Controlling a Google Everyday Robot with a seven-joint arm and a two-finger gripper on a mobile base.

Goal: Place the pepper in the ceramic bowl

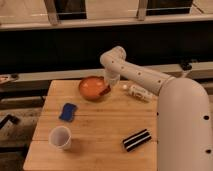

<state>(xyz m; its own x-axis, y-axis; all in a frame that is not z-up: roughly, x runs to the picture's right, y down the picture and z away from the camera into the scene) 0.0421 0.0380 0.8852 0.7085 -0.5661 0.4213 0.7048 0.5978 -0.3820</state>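
The gripper (106, 89) hangs over the right rim of the ceramic bowl (90, 88), its fingertips lost against the rim, closed on a dark-red sliver too small to confirm as the pepper (104, 91). The robot's white body (185, 130) is cut off by the right and bottom edges. A pale object (137, 92) beside the arm is too blurred to identify.
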